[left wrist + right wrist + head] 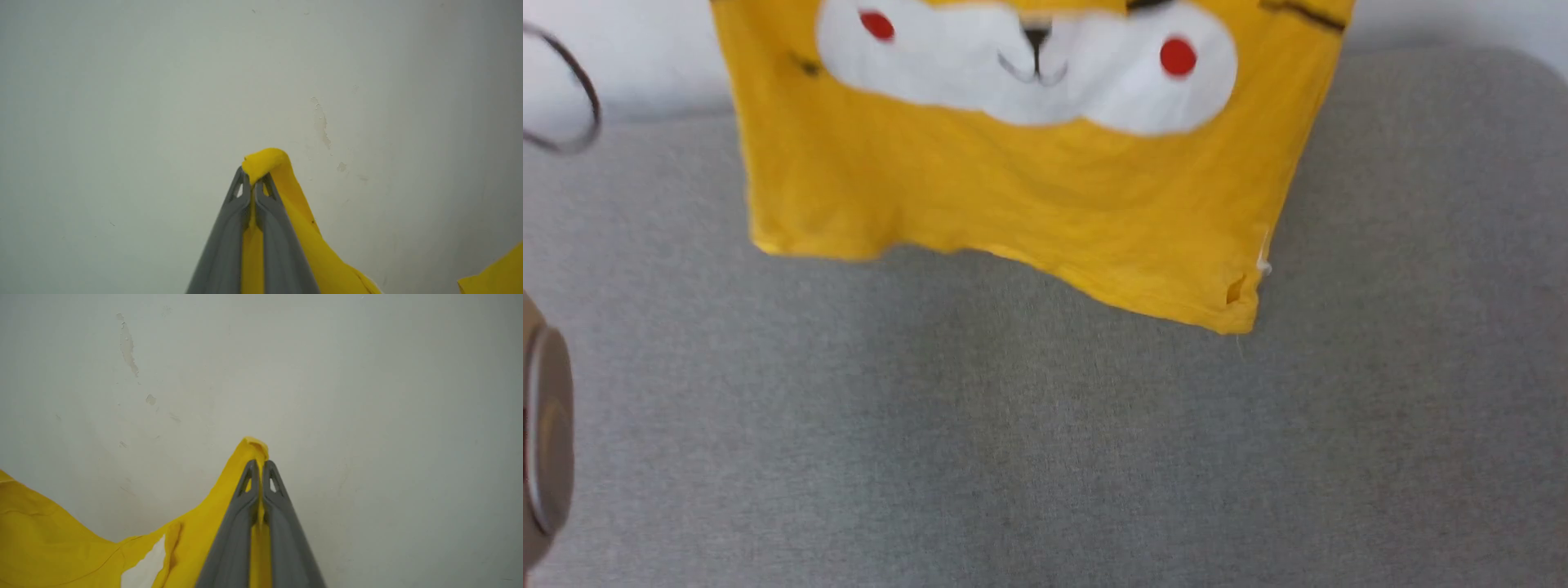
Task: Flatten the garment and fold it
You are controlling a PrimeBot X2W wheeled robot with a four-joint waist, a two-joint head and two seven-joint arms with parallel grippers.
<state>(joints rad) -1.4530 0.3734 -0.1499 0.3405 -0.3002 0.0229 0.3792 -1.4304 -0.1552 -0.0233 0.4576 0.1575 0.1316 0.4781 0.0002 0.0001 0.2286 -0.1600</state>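
Left gripper [252, 181]: fingers pressed together on a fold of the shirt [302, 220]. A yellow nub pokes out past the tips and the rest of the cloth drops away along one side of the fingers.

Right gripper [260, 467]: the same, fingers closed tight on a yellow fold that bulges just beyond the tips. The cloth sags off to the side, with a white patch showing.

Behind both is a pale wall [122, 102] with chipped spots.

From the head view, the shirt [1013, 196] hangs spread out over the far side of the grey worktop [1045, 457], print facing the robot: white muzzle, small nose, two red cheek dots. The hem slants, its right corner lower than its left, with a soft shadow on the worktop beneath. Cannot tell whether the hem touches. There is a small white tag [1263, 263] at the right seam near the hem.

A dark cable loop [584, 98] lies past the far left corner.
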